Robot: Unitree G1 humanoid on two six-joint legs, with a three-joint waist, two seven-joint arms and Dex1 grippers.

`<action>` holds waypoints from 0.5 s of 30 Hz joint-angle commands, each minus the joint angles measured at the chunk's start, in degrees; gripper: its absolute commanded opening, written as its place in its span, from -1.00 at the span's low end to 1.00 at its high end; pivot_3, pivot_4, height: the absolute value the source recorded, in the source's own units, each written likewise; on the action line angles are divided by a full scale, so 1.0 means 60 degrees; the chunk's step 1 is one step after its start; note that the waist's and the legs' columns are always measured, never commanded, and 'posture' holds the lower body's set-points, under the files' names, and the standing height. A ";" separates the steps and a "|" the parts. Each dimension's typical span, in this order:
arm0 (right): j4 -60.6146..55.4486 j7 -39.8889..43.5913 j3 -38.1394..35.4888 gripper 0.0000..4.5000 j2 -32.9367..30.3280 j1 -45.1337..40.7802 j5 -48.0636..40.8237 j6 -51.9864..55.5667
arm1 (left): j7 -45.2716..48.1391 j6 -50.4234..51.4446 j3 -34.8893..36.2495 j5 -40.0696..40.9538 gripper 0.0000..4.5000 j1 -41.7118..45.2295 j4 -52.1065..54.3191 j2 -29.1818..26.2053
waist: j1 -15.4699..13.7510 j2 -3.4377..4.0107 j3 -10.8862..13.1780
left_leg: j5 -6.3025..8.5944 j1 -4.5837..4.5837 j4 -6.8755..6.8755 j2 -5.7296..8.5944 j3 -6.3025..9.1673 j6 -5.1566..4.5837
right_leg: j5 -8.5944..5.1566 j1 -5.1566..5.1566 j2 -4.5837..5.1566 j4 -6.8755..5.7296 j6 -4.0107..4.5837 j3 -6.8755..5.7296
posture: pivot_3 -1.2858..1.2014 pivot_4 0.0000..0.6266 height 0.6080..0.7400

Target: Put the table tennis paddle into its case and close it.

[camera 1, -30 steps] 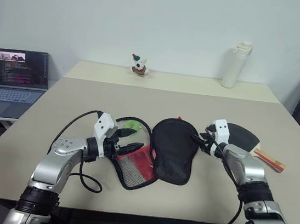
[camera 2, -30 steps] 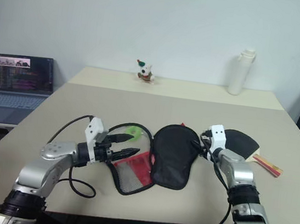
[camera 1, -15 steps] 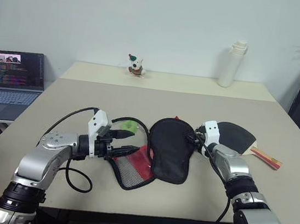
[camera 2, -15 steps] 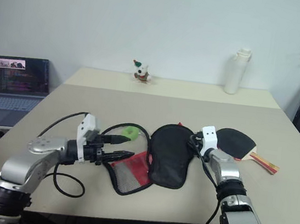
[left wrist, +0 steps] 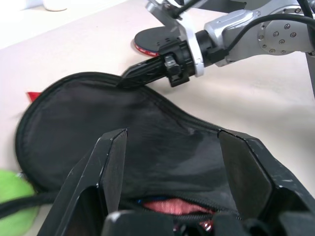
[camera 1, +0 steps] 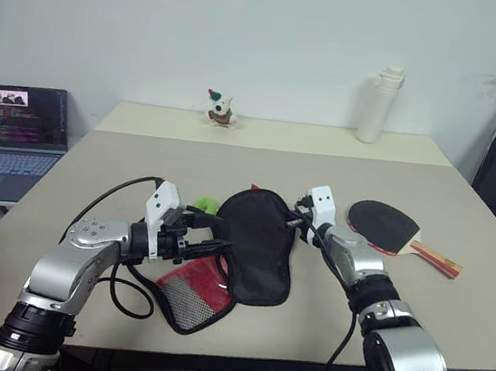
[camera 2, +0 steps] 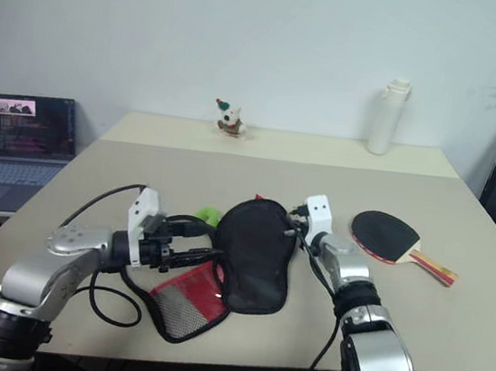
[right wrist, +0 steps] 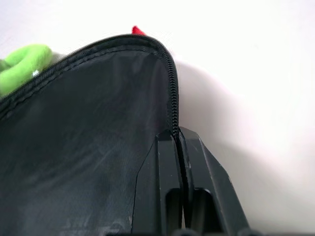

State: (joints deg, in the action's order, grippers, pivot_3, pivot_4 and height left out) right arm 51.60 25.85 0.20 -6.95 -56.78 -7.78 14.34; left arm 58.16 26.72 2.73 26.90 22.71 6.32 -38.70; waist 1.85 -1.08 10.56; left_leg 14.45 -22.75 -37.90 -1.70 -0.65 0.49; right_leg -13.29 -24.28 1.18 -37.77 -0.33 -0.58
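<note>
Pinching the zip edge of the case (camera 1: 254,241) mid-table, the right gripper (right wrist: 178,142) is clamped tight; the left gripper (left wrist: 172,162) gapes over its black flap. Paddle (camera 1: 387,226) lies apart, rightward.

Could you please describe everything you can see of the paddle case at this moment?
The case is a soft, paddle-shaped fabric pouch lying unzipped on the table. Its black flap is folded open, baring a red-and-black side with a mesh pocket. A zip runs along its edge. The right gripper is shut on the flap's zip edge; the left gripper, open, hovers above the flap's left edge.
</note>
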 commanded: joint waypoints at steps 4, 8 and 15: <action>0.1172 -0.0814 -0.1060 -0.99 0.0018 -0.1073 -0.0394 -0.0709 | 0.0076 -0.0067 0.0101 0.0109 0.42 0.0029 0.0383 -0.0085 | -0.0004 0.0000 0.0000 | 0.0000 -0.0002 0.0001 0.0000 0.0000 0.0000 | 0.0000 0.0001 0.0007 0.0000 0.0000 0.0000 | 0.03 -0.52 1.00; 0.1884 -0.1501 -0.1674 -0.99 -0.0170 -0.1355 -0.0523 -0.0906 | 0.0144 -0.0092 0.0063 0.0096 0.42 0.0081 0.0341 -0.0083 | -0.0004 0.0000 0.0000 | 0.0000 -0.0004 0.0001 0.0000 -0.0001 0.0000 | 0.0000 0.0001 0.0012 0.0003 0.0000 0.0000 | 0.03 -0.52 1.00; 0.2512 -0.2892 -0.2534 -0.99 -0.0682 -0.1294 -0.0704 -0.0850 | 0.0360 -0.0201 -0.0013 -0.0004 0.42 0.0241 0.0125 -0.0084 | -0.0003 0.0000 0.0000 | 0.0000 -0.0006 0.0001 0.0002 -0.0003 0.0000 | 0.0000 0.0001 0.0013 0.0004 0.0001 0.0001 | 0.03 -0.52 1.00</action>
State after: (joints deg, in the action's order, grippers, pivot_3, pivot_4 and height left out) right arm 67.24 10.52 -13.46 -10.33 -63.14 -10.88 10.37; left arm 59.69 26.69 2.52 26.76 22.94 6.29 -38.71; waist 1.83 -1.08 10.56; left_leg 14.45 -22.79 -37.89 -1.69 -0.67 0.49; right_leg -13.29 -24.28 1.25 -37.75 -0.33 -0.57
